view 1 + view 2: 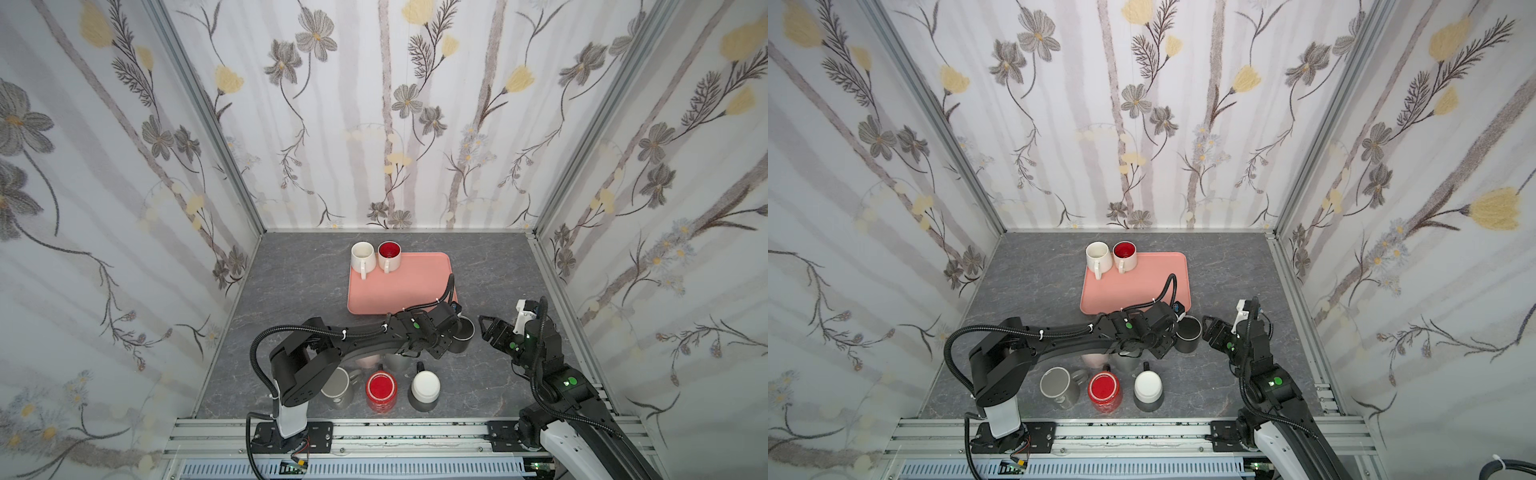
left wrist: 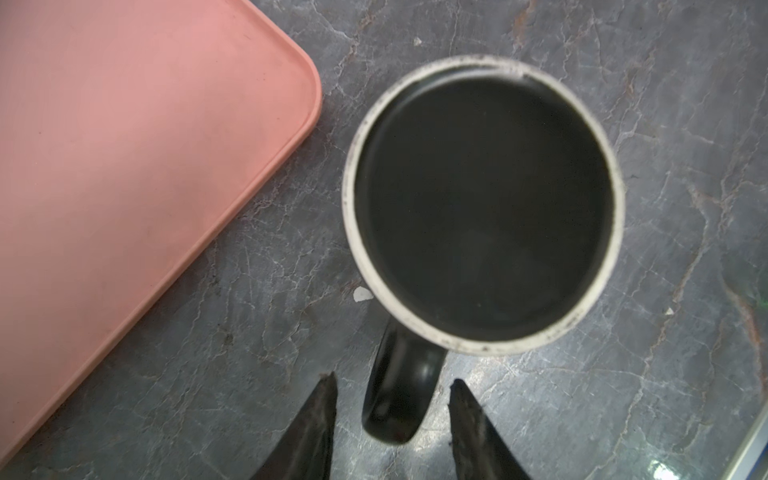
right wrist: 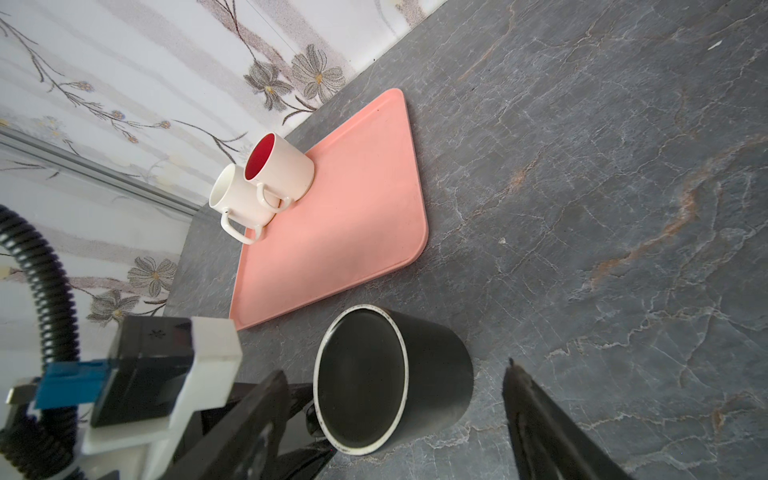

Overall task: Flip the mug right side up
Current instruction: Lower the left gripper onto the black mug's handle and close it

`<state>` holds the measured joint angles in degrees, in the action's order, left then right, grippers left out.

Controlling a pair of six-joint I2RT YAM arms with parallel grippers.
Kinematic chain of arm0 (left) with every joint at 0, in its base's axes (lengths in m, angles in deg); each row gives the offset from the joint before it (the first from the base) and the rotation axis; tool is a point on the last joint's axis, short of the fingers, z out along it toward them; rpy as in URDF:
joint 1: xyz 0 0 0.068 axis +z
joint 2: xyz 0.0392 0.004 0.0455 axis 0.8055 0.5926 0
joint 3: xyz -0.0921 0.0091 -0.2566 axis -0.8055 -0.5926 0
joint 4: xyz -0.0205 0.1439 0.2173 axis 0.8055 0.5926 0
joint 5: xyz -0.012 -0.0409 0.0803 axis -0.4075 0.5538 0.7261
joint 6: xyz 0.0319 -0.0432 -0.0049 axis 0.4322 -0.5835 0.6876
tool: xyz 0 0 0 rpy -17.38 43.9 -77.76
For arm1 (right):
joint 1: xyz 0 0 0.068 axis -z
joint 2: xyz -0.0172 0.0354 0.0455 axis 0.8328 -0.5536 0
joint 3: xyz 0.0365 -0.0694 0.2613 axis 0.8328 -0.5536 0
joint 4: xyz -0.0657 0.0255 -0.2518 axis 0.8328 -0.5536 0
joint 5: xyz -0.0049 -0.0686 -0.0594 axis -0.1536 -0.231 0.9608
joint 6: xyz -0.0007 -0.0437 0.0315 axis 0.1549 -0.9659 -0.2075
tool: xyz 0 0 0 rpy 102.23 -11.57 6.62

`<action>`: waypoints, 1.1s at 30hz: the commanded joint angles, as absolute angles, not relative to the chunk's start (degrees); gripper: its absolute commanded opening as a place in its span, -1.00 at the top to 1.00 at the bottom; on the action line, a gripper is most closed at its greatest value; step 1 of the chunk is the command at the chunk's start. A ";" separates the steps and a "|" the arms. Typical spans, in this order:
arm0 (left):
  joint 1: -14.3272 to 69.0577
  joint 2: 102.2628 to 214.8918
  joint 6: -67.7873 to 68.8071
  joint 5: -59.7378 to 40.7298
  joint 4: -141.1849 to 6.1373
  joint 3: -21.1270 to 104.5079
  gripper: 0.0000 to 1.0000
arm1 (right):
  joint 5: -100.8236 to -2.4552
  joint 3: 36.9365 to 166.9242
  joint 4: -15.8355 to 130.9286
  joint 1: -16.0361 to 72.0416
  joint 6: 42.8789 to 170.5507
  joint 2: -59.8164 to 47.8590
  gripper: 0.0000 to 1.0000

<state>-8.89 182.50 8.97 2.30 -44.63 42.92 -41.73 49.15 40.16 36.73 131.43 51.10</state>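
A black mug (image 1: 464, 331) (image 1: 1188, 332) with a pale foot ring stands upside down on the grey table, just off the near right corner of the pink tray (image 1: 407, 291). In the left wrist view its handle (image 2: 397, 399) lies between the tips of my left gripper (image 2: 392, 380), with a gap showing on each side. My right gripper (image 3: 395, 370) is open just to the right of the mug (image 3: 395, 374) and does not touch it. In both top views the left wrist covers the left fingers.
Two upright mugs, a white one (image 1: 362, 255) and a white one with a red inside (image 1: 389, 253), stand on the tray's far left corner. Near the front edge sit a grey mug (image 1: 337, 387), a red mug (image 1: 381, 390) and a white-and-grey mug (image 1: 424, 390). More mugs lie under the left arm.
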 commanded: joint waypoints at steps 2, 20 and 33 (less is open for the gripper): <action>-8.85 183.10 10.32 1.49 -47.10 43.34 0.14 | -43.34 48.99 42.71 37.44 131.74 51.30 -0.62; -8.86 182.79 11.83 2.19 -52.05 41.06 0.39 | -46.05 47.08 44.13 39.07 133.48 51.94 -0.62; -8.85 181.55 12.73 2.94 -54.99 38.69 0.79 | -46.92 47.17 44.66 39.58 133.93 51.61 -0.62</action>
